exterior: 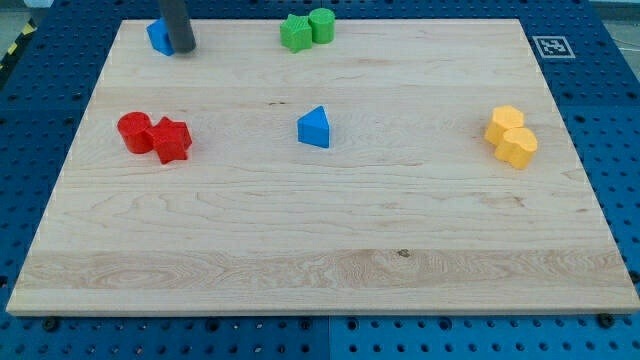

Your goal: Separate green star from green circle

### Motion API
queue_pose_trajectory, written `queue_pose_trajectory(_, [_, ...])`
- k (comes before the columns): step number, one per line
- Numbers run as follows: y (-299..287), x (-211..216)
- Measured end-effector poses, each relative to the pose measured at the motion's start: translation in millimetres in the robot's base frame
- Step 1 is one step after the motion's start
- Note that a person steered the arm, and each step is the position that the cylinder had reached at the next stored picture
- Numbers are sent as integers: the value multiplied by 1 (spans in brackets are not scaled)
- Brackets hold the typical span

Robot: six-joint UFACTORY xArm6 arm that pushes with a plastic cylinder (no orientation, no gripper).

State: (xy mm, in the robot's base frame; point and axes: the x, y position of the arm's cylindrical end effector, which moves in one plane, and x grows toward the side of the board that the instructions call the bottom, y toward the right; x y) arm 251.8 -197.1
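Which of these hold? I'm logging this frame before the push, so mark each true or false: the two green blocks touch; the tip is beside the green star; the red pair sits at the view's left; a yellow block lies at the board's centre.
1. The green star and green circle touch. True.
2. My tip is beside the green star. False: it is at the view's top left, against a blue block.
3. The red circle and red star sit at the view's left. True.
4. A yellow block lies at the centre. False: a blue triangle is there; both yellow blocks sit at the right.
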Motion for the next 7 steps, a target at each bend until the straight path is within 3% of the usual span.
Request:
queue_pose_trajectory(3, [-12,3])
queue_pose_trajectory(5, [28,-3])
queue_pose_trajectory(6, [36,-44])
queue_pose_trajectory(7, [63,-54])
